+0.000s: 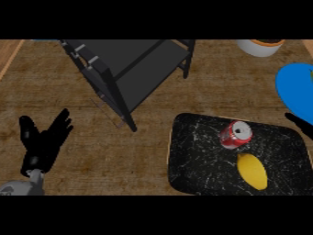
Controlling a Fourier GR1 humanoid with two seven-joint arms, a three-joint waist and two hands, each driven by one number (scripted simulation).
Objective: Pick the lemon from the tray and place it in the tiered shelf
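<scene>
Lying on the black tray (192, 151), the lemon (251, 170) is seen just below a red can (236, 135), near and to the left of the right hand (312, 133), whose fingers are extended and released. The left hand (43, 142) is held open over the worktop (84, 174), fingers spread, with the tiered shelf (128, 69) above and to its right.

Left hand (45, 140) rests open, fingers up; right hand (312, 131) shows only straight fingers at the right edge.
</scene>
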